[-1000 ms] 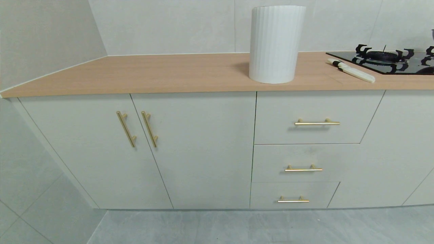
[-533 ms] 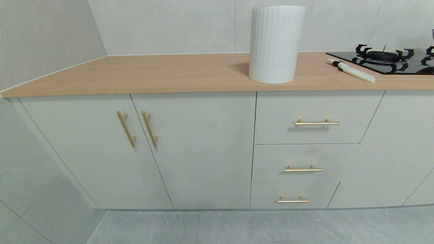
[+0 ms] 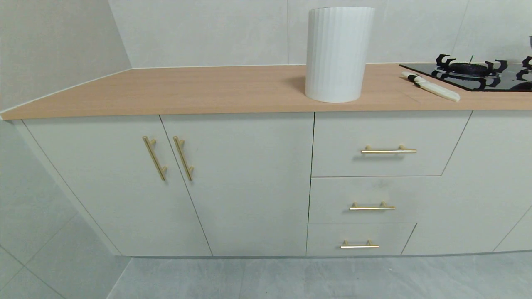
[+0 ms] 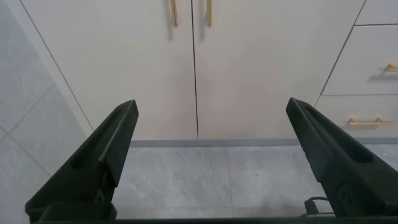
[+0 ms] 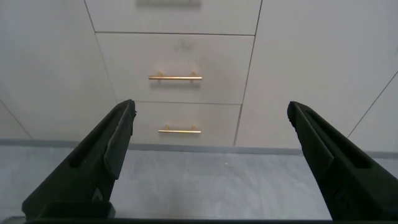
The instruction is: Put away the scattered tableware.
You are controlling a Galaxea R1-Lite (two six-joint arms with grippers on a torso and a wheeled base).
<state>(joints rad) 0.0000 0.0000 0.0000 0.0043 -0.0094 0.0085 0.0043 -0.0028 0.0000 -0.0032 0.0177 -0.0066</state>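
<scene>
So here's where we're at. The white knife [image 3: 430, 86] is lying flat on the wooden countertop [image 3: 199, 89], tip toward the front edge. Its dark-banded end is just beside the black gas hob [image 3: 474, 77]. The tall white ribbed canister [image 3: 337, 54] stands upright on the same counter, near the knife on its left but not touching it.

Both our grippers are way down below all that, facing the cabinet fronts close to the grey floor [image 3: 291, 278], so well apart from the knife. The left gripper [image 4: 211, 109] has its fingers spread wide with nothing between them. It looks at the double cupboard doors [image 4: 261, 68] and their gold handles [image 4: 174, 12]. The right gripper [image 5: 211, 107] is spread just as wide, also holding nothing. It faces the drawer stack [image 5: 177, 59], the one sitting under the stretch of counter with the canister and knife. We can see the middle drawer handle [image 5: 175, 78] and the bottom drawer handle [image 5: 179, 130] straight ahead of it.
</scene>
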